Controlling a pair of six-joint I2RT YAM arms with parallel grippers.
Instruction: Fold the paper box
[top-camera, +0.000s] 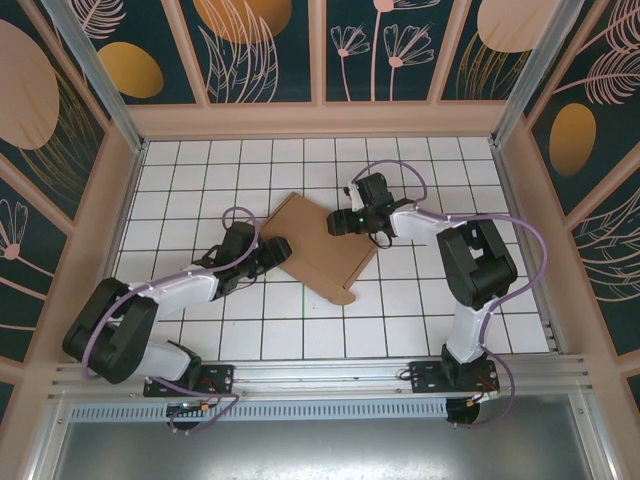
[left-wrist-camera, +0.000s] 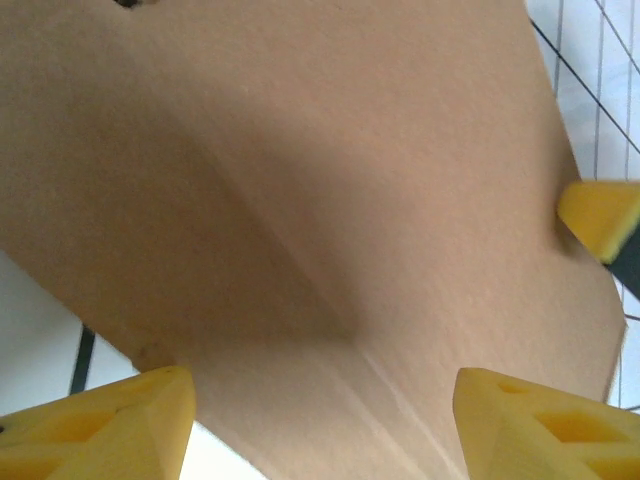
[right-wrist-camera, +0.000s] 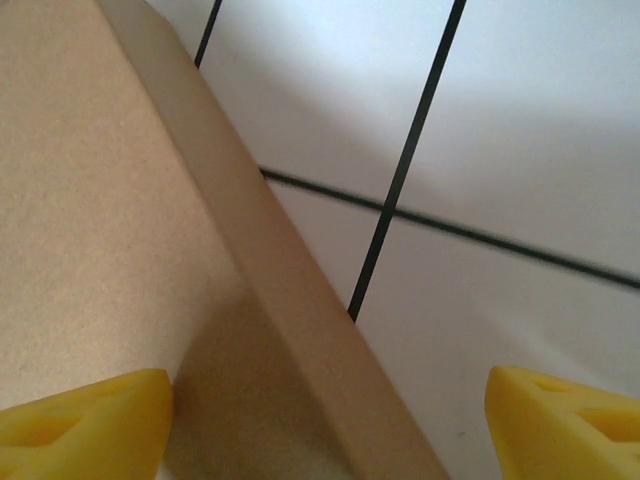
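The paper box (top-camera: 318, 248) is a flat, closed brown cardboard shape lying cornerwise on the white tiles, with a small tab (top-camera: 343, 296) sticking out at its near corner. My left gripper (top-camera: 277, 250) sits low at the box's left edge. In the left wrist view the brown box (left-wrist-camera: 300, 180) spans the frame ahead of the left gripper (left-wrist-camera: 325, 430), whose jaws stand wide apart. A yellow fingertip (left-wrist-camera: 600, 215) of the other arm touches the box's far edge. My right gripper (top-camera: 347, 220) is over the box's far right edge, open. That box edge (right-wrist-camera: 290, 300) runs between the right gripper (right-wrist-camera: 325, 425) fingers.
White tiled floor (top-camera: 420, 300) with black grid lines surrounds the box. Patterned walls (top-camera: 320, 50) enclose the back and both sides. An aluminium rail (top-camera: 320, 375) holding both arm bases runs along the near edge.
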